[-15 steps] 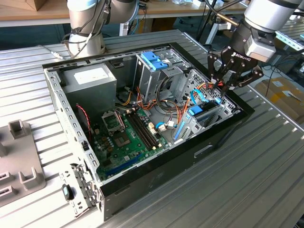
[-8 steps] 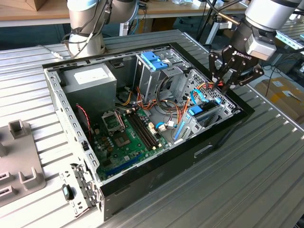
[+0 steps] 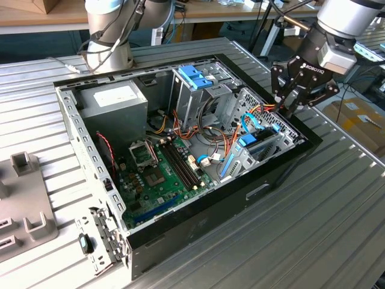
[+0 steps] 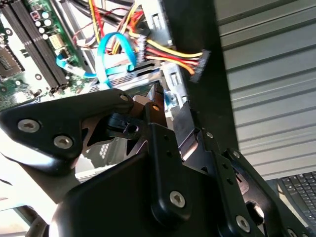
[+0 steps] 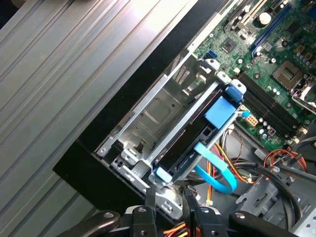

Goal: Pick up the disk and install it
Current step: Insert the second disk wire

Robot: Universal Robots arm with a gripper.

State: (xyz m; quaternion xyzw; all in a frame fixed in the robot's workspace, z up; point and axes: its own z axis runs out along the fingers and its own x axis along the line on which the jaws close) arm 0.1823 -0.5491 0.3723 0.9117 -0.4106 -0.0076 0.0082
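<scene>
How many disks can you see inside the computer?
1. The disk sits in the metal cage at the case's edge; the slot beside it looks empty. More may be hidden.

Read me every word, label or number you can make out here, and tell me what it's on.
Nothing can be quoted with confidence.
White lettering on the gripper: too small to read.
Pale label on the power supply: blurred.
Printed markings on the motherboard: too small.

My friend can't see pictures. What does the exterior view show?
A black gripper on a robot arm hangs over the right edge of an open computer case, above a metal bay holding the blue-railed disk. A green circuit board and coloured wires lie inside.
</scene>
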